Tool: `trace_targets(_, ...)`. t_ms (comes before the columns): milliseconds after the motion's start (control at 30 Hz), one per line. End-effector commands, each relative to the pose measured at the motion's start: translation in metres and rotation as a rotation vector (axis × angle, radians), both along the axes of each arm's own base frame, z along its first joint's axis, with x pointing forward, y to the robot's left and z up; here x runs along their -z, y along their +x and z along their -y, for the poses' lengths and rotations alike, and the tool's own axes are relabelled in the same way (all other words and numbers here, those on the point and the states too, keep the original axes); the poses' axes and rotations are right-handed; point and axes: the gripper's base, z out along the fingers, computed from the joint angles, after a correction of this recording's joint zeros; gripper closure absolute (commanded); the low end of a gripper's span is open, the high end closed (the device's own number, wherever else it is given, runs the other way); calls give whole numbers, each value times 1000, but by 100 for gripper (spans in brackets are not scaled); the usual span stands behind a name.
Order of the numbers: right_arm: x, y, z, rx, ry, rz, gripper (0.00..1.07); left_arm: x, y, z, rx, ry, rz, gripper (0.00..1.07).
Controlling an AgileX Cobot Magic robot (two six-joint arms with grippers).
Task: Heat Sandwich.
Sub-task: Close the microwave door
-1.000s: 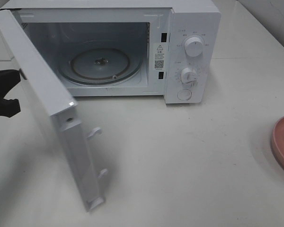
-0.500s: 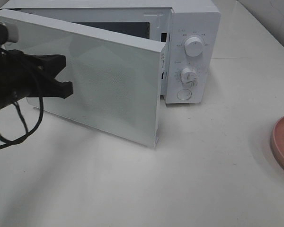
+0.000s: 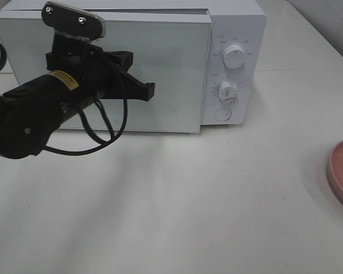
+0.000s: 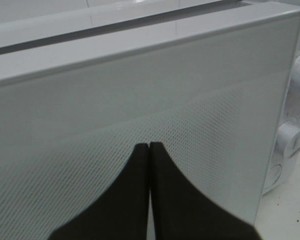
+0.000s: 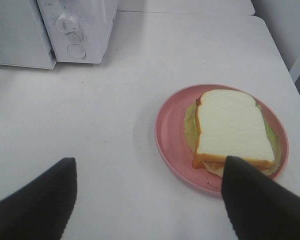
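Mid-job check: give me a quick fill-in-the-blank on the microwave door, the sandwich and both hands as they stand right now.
1. The microwave door is ____.
2. The sandwich lies on a pink ____.
3. The left hand, in front of the door, has its fingers ____.
4. The right hand, above the table near the sandwich, is ____ and holds nothing.

Missing words: closed; plate; shut; open
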Motion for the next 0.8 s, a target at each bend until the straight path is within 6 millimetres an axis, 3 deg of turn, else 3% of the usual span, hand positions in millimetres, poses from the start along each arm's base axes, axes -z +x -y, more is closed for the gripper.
trace_targets(33, 0, -3, 0, 4, -8, 34, 31, -2, 9, 17, -22, -7, -5, 106)
trace_targets(467, 0, -3, 0, 4, -8, 34, 31, 1, 43, 41, -101, -31, -24, 106)
trace_targets(800, 0, -3, 0, 4, -8, 34, 31, -1, 63, 48, -206, -37, -40, 106)
